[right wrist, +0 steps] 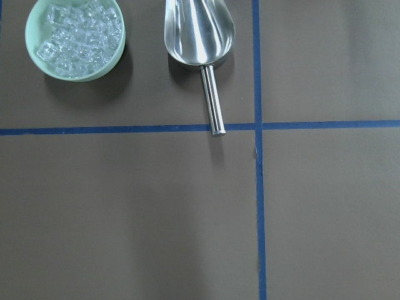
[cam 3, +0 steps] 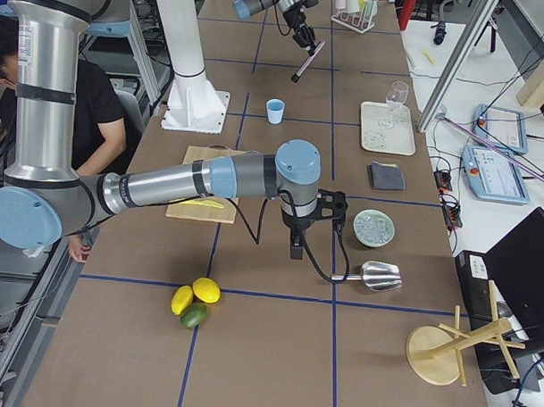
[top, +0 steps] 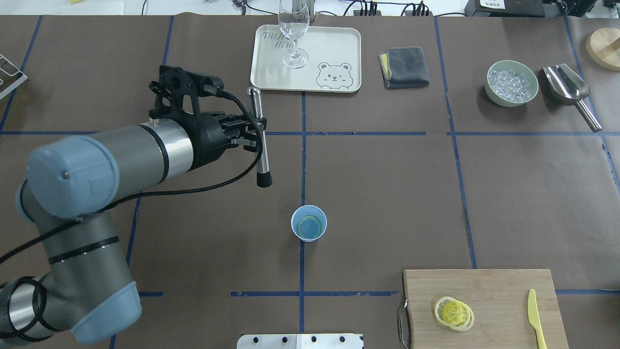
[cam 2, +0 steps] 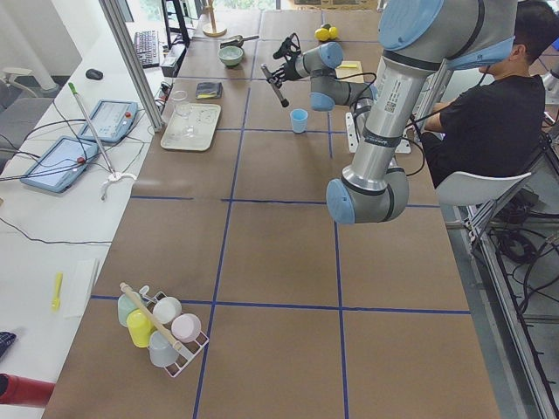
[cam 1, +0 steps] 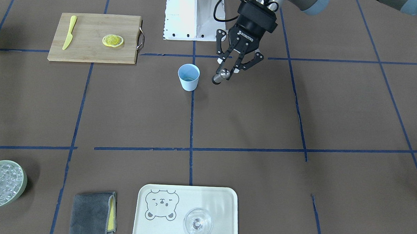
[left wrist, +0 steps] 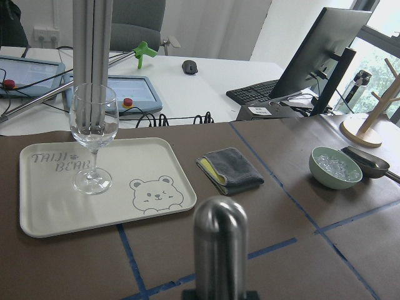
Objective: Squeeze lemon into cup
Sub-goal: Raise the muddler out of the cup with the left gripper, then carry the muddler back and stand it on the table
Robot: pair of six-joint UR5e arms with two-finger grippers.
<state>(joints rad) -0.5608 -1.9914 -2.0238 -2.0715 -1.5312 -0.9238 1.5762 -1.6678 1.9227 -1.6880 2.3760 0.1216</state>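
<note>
The lemon [top: 454, 314] lay cut face up on the wooden cutting board [top: 484, 286], near the board's handle end, with the slim yellow knife [top: 536, 317] well apart from it on the same board. The light-blue cup [top: 309, 229] stood upright on a blue tape line around the middle of the desk [top: 387, 194], well apart from the lemon and with nothing touching it. Off to one side of the cup, the left tool [top: 252, 131] hung above the desk, clenched on a metal rod [top: 259, 145] with a rounded top and a black tip; the black end pointed toward the cup but stayed clear of it. Beyond that sat the cream bear tray [top: 271, 72] carrying a clear stemmed glass [top: 294, 29], then a folded grey cloth [top: 404, 66]. The right tool [cam 3: 295, 249] hovered over the desk near the pale green bowl of ice [top: 511, 102] and a steel scoop [top: 566, 85]; it was released.
</note>
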